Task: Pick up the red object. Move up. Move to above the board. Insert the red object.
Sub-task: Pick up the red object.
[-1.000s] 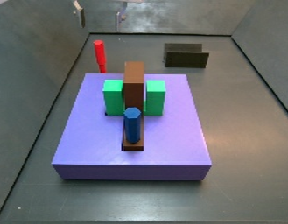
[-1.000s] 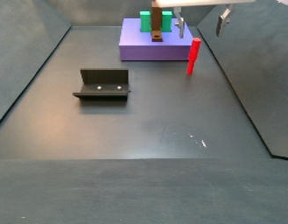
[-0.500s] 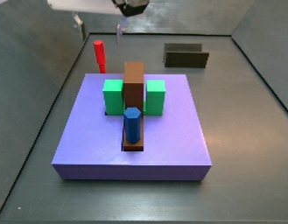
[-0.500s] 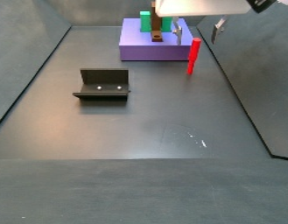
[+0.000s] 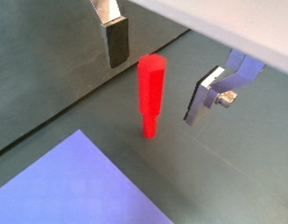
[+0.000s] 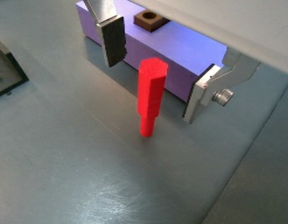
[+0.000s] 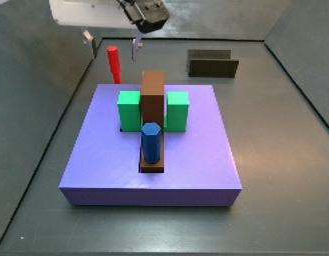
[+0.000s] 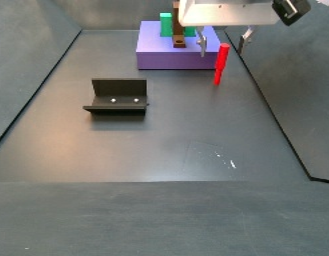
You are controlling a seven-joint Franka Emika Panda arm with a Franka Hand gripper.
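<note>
The red object (image 7: 113,64) is a slender red peg standing upright on the dark floor just beyond the board's far left corner; it also shows as the red object (image 8: 222,63) beside the board. My gripper (image 7: 113,42) hangs directly over it, open. In both wrist views the red object (image 5: 150,92) (image 6: 147,94) stands between the two fingers (image 5: 116,45) (image 6: 202,98), with a gap on each side and nothing touching it. The board (image 7: 180,165) is a lavender slab with a brown bar (image 7: 153,95), green blocks (image 7: 129,110) and a blue peg (image 7: 151,141).
The fixture (image 8: 117,96) (image 7: 212,64) stands on the floor apart from the board. Dark walls (image 7: 73,50) enclose the floor; one runs close behind the red peg. A brown block with a hole (image 6: 147,17) sits on the board's edge near the gripper.
The gripper has come down from the top edge of both side views and now sits over the red peg's top. The peg and board have not moved.
</note>
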